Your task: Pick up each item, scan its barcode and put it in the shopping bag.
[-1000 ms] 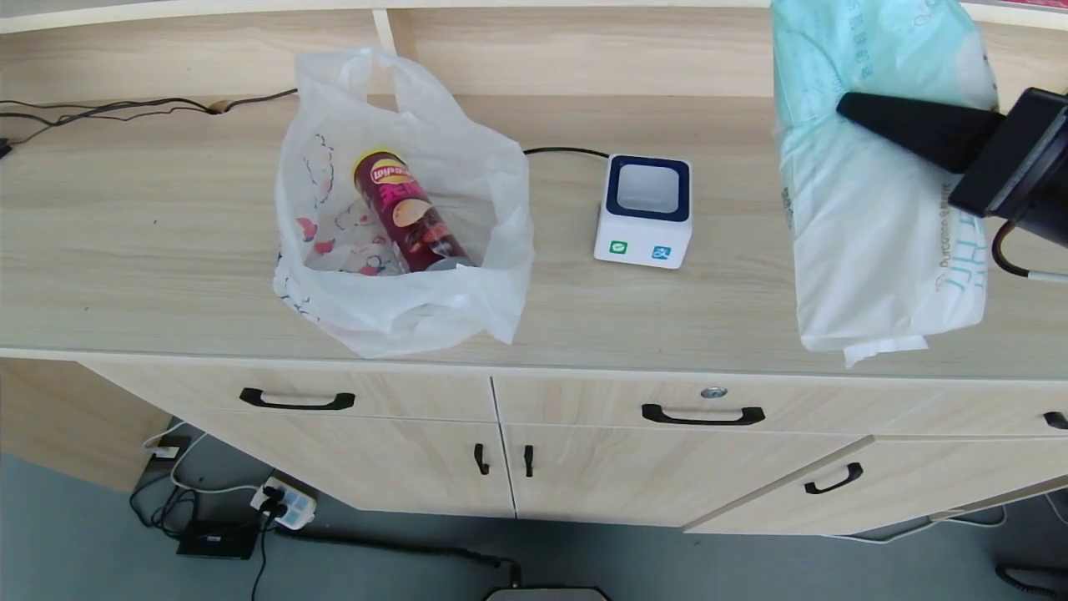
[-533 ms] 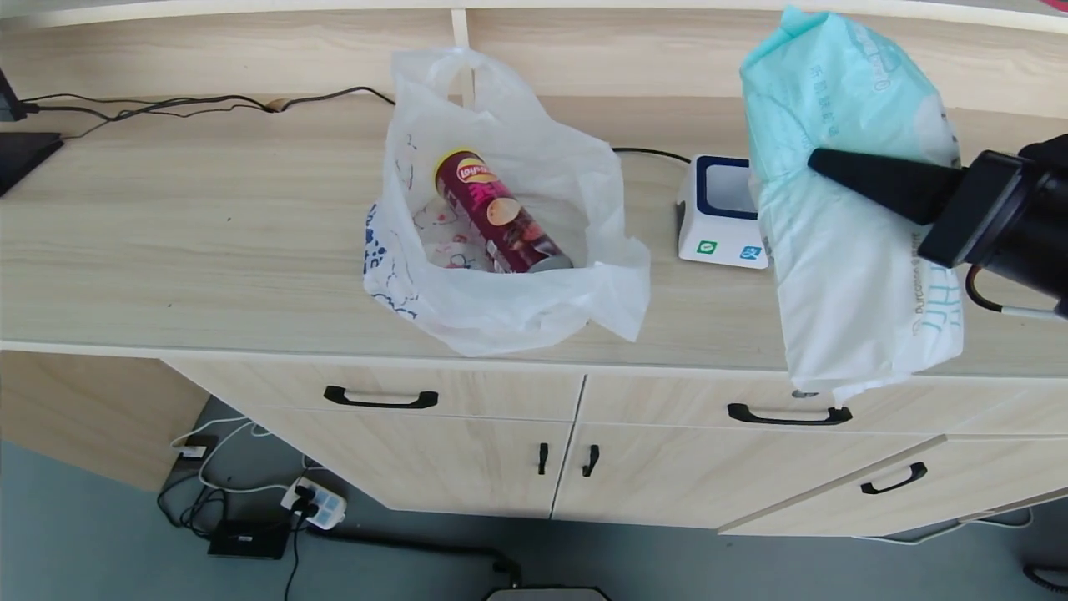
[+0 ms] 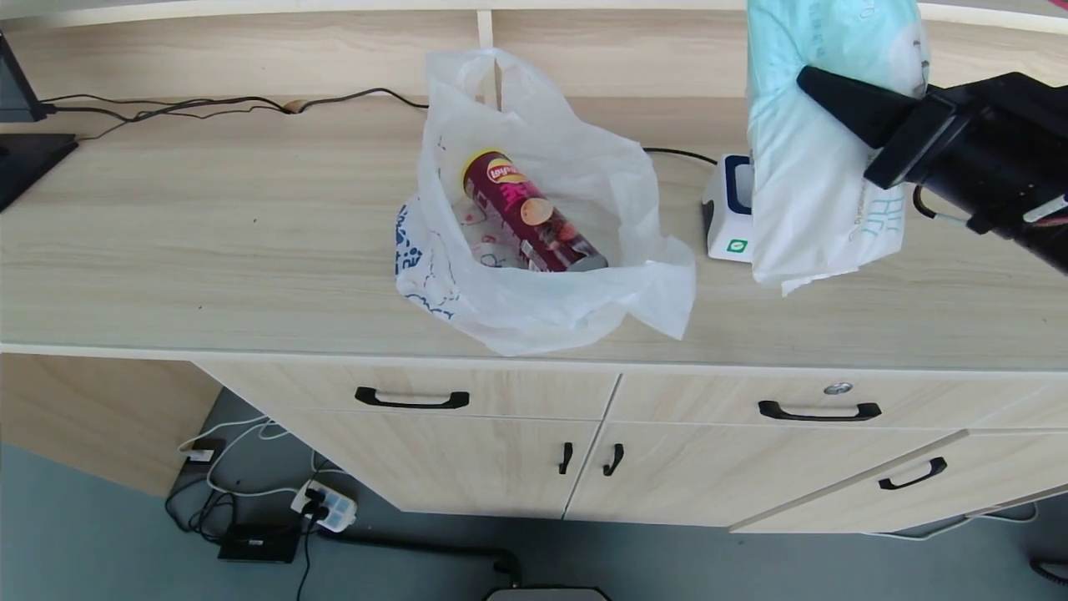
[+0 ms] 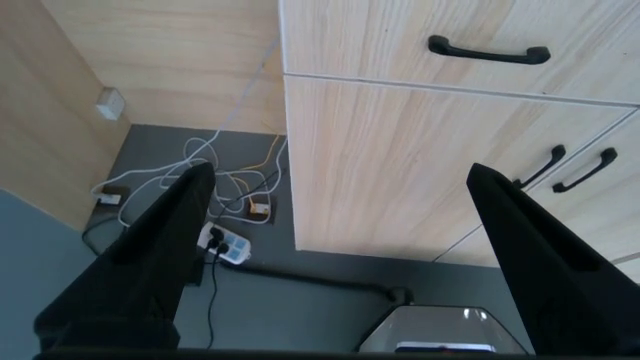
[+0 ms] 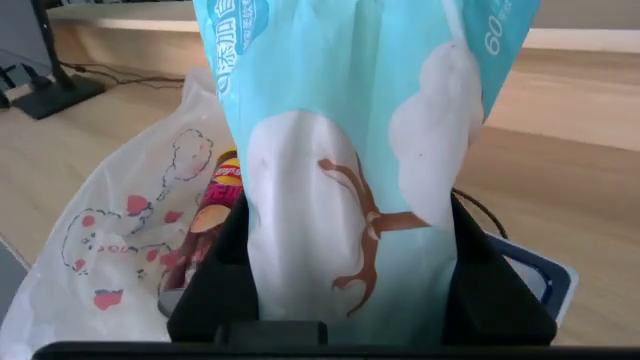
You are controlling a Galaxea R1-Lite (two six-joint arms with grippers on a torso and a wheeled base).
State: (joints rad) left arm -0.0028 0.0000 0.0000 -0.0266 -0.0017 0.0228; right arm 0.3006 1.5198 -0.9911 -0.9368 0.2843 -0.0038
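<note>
Over the barcode scanner (image 3: pixel 730 209) on the tabletop (image 3: pixel 209 250), right tool (image 3: pixel 822 88) is clamped on the tissue pack (image 3: pixel 813 192), beside the shopping bag (image 3: pixel 542 309) holding the chips can (image 3: pixel 530 213): scan step, I'd say; next needs the barcode facing the scanner window, then a carry into the bag.

It is looking like a shop checkout: a scanner (image 3: pixel 727 219) is sitting on a wooden worktop (image 3: pixel 209 250) beside a bag (image 3: pixel 534 313), drawers (image 3: pixel 517 392) below.

Right gripper (image 5: pixel 348 212) raised, fingers (image 5: pixel 490 285) clamping pack (image 3: pixel 801 192); left gripper (image 4: pixel 340 185) also raised, fingers (image 4: pixel 160 250) spread.
</note>
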